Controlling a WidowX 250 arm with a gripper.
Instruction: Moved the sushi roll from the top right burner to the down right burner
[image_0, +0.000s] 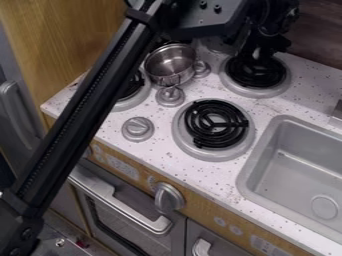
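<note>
Camera view: my gripper (259, 51) is over the upper-right burner (259, 92), likely for the pickup. Can't tell if the jaws are open or closed. Sushi roll: can't place it, perhaps hidden by my dark parts. Center burner (214, 123) is probably the drop spot. Metal pot (172, 65) upper center. Speckled white table (297, 92), gray sink (259, 145) at right, wood panel (63, 30) upper left.

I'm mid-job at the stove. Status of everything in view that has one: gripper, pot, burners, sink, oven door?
Gripper: hanging over the top right burner; grip cannot be told.
Top right burner: partly hidden by the gripper.
Down right burner: black coil, no glow.
Metal pot: upright, uncovered.
Sink: uncovered.
Oven door: shut.
</note>
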